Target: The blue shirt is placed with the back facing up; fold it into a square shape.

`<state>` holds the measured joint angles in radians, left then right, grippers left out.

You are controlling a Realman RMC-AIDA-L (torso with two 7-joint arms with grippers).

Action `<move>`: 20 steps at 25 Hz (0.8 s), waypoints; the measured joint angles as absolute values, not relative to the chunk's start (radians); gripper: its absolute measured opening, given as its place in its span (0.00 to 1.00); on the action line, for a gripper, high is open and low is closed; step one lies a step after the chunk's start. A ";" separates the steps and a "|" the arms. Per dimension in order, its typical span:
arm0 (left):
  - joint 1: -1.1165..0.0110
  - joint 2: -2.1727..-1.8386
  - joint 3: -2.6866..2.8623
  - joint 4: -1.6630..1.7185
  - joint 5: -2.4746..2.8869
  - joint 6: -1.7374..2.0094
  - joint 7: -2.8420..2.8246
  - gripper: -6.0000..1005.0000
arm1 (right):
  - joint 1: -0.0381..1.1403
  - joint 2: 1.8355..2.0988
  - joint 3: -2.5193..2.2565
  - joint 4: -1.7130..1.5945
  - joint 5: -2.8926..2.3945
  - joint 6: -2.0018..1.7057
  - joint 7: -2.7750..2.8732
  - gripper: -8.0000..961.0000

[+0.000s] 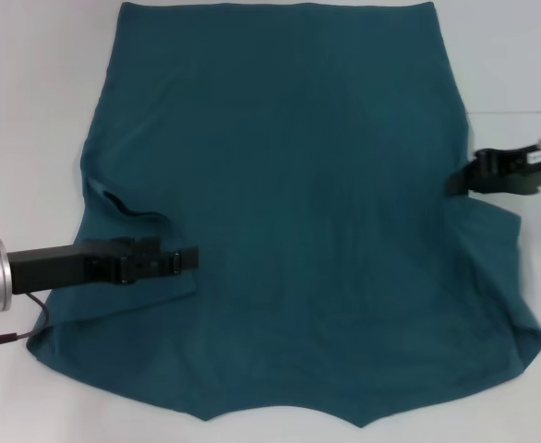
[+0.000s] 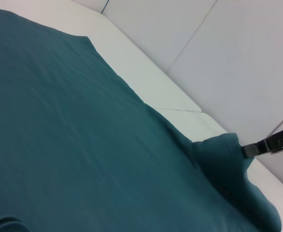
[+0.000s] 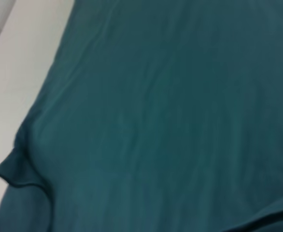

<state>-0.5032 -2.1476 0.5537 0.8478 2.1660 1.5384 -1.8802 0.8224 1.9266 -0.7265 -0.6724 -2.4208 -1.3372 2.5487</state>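
The blue shirt (image 1: 289,212) lies spread flat over most of the white table (image 1: 30,92), plain side up. Its straight hem is at the far edge and its collar and shoulders at the near edge, so its long axis runs from near to far.

The left gripper (image 1: 186,259) reaches in from the table's left edge and is over the shirt's left side, near the sleeve, where a flap of cloth already lies folded inward. Whether or not it is pinching that cloth cannot be told.

The right gripper (image 1: 459,180) is at the shirt's right edge, about halfway along the shirt. The left wrist view shows it (image 2: 251,149) clamped on a raised peak of the fabric, lifted off the table.

The coming move likely turns on this: the bulk of the shirt lies toward the table's middle from each gripper, so each side would be carried inward across the long axis. The right gripper, already grasping its edge, looks better placed to begin.

No containers are on the table.
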 joint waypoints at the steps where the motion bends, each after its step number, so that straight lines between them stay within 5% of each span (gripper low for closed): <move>1: -0.503 -2.148 0.554 0.848 2.166 1.537 -1.880 0.94 | 0.832 1.933 -0.729 -0.671 -2.421 -1.331 2.552 0.01; 20: -0.497 -2.144 0.554 0.842 2.124 1.492 -1.881 0.94 | 0.874 1.954 -0.733 -0.596 -2.401 -1.218 2.557 0.03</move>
